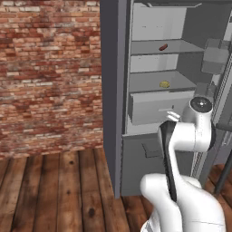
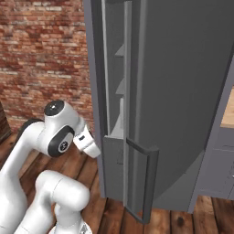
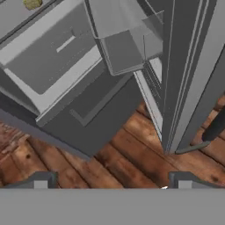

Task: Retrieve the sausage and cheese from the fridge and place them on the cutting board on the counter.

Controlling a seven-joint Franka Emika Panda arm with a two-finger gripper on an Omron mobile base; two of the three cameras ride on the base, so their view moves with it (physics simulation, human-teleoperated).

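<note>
in the left base view, the fridge (image 1: 136, 90) is standing open in front of me, so that step looks done. the sausage (image 1: 163, 47) is lying on the upper shelf and the cheese (image 1: 164, 84) is sitting on the shelf below it, just above the drawer (image 1: 158, 106). neither is picked up yet, so i'm judging both fetches and both placements are left. my arm is rising from the lower right and bending toward the fridge's lower part; the wrist is blocking my fingers here, so i'm not seeing them from this side.

in the right base view, i'm looking at the fridge door (image 2: 183, 91) from outside, swung wide, with its bar handle (image 2: 148, 183) low on the edge. the door is hiding the shelves' contents almost entirely. at the far right edge a sliver of the counter (image 2: 228, 114) is showing, cut off, and i can't make out the board on it.

in the hand view, my fingers (image 3: 112, 181) are spread wide with nothing between them, the two tips poking up at the bottom. i'm pointing down at the wood floor and the fridge's lower front. the cheese (image 3: 32, 4) is peeking in at the top left corner, partly cut off. the sausage's shelf is out of frame here.
</note>
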